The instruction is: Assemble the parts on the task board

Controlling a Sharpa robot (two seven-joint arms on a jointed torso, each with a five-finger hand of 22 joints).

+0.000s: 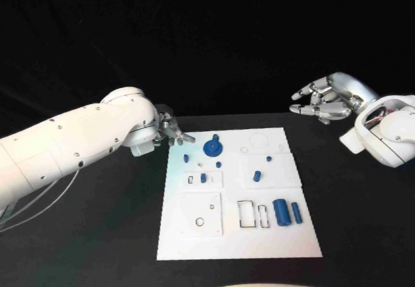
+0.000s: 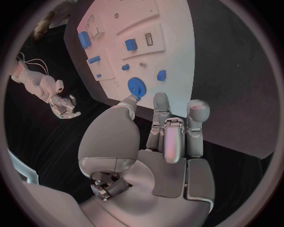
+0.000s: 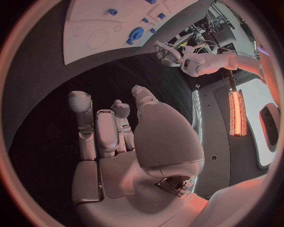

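The robot's left hand (image 1: 164, 132), empty and fingers apart, hovered beside the white task board (image 1: 237, 239) at centre frame, near the blue gear (image 1: 212, 146), a small, stiff, likely light part best pinched by its rim, while the right hand (image 1: 327, 99) waited empty at upper right.

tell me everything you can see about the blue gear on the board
The round blue toothed gear looks like matte plastic, with fine teeth round its rim and a small knob rising from its top. It sits flat near the far edge of the white task board, toward the robot's left. The silver left hand hovers close beside it with fingers apart; whether a fingertip touches it is unclear.
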